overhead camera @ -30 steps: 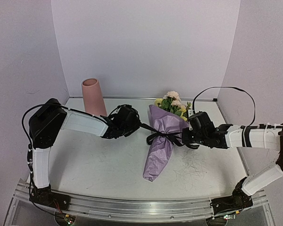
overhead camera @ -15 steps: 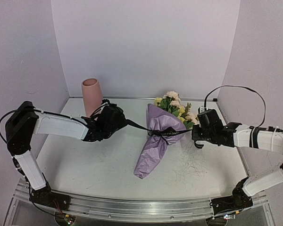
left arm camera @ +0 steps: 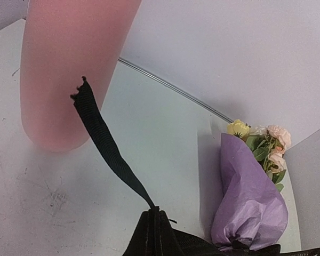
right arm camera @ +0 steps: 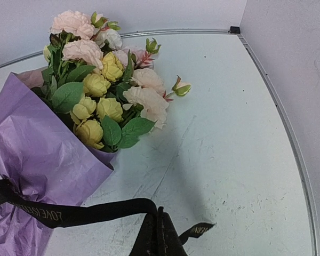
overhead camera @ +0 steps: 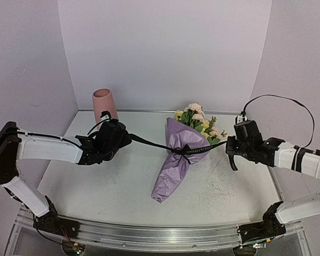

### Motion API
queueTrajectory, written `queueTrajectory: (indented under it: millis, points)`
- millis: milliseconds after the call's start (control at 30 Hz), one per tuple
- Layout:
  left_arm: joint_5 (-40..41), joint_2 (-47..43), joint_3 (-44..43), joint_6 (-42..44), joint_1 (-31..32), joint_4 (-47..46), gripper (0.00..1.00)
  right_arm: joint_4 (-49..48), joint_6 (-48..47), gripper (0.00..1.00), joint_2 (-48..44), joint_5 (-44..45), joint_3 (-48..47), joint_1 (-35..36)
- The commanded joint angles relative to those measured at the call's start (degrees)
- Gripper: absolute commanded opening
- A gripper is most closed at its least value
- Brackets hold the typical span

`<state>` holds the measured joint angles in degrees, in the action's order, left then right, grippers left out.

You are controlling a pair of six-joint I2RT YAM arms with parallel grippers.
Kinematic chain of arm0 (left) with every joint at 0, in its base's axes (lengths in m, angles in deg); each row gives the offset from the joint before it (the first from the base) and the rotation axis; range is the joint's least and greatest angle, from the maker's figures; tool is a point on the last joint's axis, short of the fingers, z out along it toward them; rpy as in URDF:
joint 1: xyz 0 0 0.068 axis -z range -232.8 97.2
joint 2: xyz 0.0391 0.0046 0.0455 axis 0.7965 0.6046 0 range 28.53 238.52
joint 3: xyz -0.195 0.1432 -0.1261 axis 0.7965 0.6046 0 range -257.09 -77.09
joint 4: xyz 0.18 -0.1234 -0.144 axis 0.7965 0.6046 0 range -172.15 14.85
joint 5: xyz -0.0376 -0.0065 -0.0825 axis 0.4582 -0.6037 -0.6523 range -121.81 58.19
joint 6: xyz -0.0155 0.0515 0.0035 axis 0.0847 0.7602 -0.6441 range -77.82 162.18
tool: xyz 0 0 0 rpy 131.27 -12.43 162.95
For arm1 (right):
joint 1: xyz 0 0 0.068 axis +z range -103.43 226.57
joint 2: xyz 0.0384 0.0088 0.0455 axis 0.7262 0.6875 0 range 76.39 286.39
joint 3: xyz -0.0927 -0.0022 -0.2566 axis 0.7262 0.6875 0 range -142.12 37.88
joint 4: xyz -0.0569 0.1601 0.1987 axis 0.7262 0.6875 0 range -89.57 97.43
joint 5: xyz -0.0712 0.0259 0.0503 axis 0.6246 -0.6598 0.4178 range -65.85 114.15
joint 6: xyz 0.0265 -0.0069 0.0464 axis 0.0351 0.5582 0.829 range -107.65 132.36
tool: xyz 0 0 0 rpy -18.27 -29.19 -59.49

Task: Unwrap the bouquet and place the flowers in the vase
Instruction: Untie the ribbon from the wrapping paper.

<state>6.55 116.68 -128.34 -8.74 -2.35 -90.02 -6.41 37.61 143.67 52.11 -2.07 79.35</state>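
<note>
From the top camera, the bouquet (overhead camera: 176,160) lies on the table (overhead camera: 117,186) about in the middle, with the narrow end of its paper cone (overhead camera: 169,178) toward the near edge and the flowers (overhead camera: 197,118) toward the back wall. A black ribbon (overhead camera: 149,144) is tied around the cone and goes out from the bouquet to both sides in an almost straight line. To the left of the bouquet, the left gripper (overhead camera: 125,140) is closed on one end of this ribbon. To the right of the bouquet, the right gripper (overhead camera: 229,148) is closed on the other end. The vase (overhead camera: 104,104) stands upright far to the left of the bouquet and behind it, well apart from it. In the left wrist camera, the left gripper (left arm camera: 154,226) has its fingers pressed together on the black ribbon (left arm camera: 104,141). The ribbon's free end rises in front of the vase (left arm camera: 69,69), and the bouquet (left arm camera: 250,197) lies to the right. In the right wrist camera, the right gripper (right arm camera: 159,229) is also pinched tight on the black ribbon (right arm camera: 80,212), which carries pale letters and runs left to the paper cone (right arm camera: 37,138). A short tail of ribbon sticks out on the side away from the bouquet. The pink, cream and yellow flowers (right arm camera: 106,90) with green leaves come out of the wide end of the cone.
</note>
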Motion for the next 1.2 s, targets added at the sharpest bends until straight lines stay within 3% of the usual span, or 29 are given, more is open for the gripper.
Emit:
queueTrajectory:
  millis: [0,633,1067,1133,1167]
  points:
    - [4.1,-5.1,1.2,3.2,-0.1,0.2,0.00,2.3,-0.4,0.00,-2.3,1.9,0.1,-0.1]
    - [13.6,-18.6,6.1,8.4,-0.2,2.4,0.04,3.3,-1.5,0.00,-12.7,5.7,-0.5,-0.2]
    - [11.1,-24.2,2.9,11.0,-0.2,7.5,0.04,6.2,-1.3,0.00,-16.9,3.6,-1.7,-0.2]
    - [9.5,-23.9,2.2,12.8,-0.2,8.9,0.11,6.7,-1.0,0.00,-16.1,2.3,-1.4,-0.2]
    - [7.3,-23.4,1.8,14.7,-0.2,8.5,0.26,7.7,-0.5,0.00,-15.8,1.7,-1.4,-0.2]
